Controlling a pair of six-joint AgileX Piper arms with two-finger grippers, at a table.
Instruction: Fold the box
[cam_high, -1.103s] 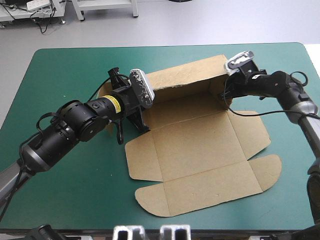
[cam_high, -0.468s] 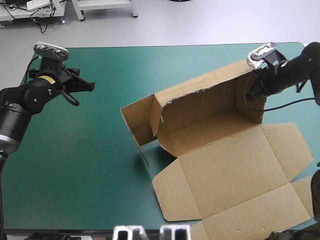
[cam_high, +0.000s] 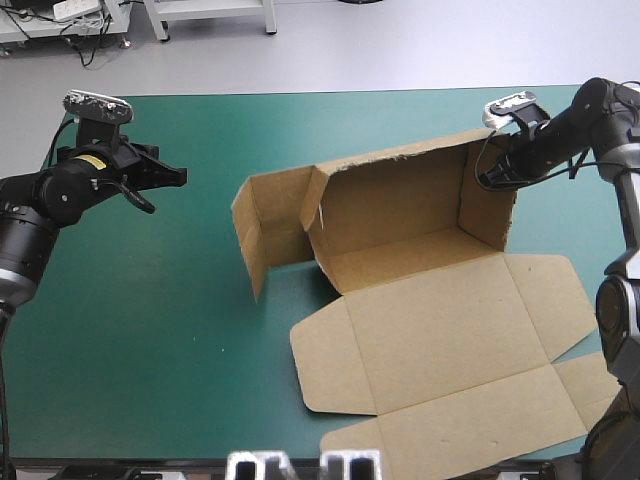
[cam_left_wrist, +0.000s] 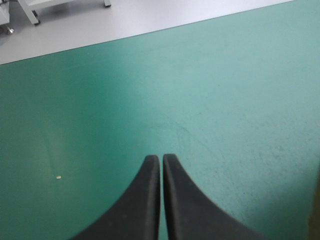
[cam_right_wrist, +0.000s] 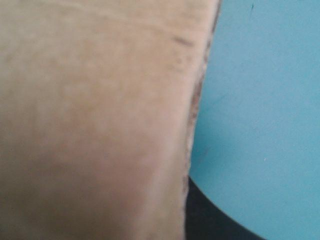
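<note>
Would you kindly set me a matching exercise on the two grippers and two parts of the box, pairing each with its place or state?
Things:
1. left gripper
2. right gripper
3. back wall
4. large front panel

Places and states:
A. lying flat on the teal-green cover
B. shut on the right wall of the box
C. standing upright
D. shut, over bare cover, apart from the box

Pairs: 1-D, 2-B, 3-C, 4-A
</note>
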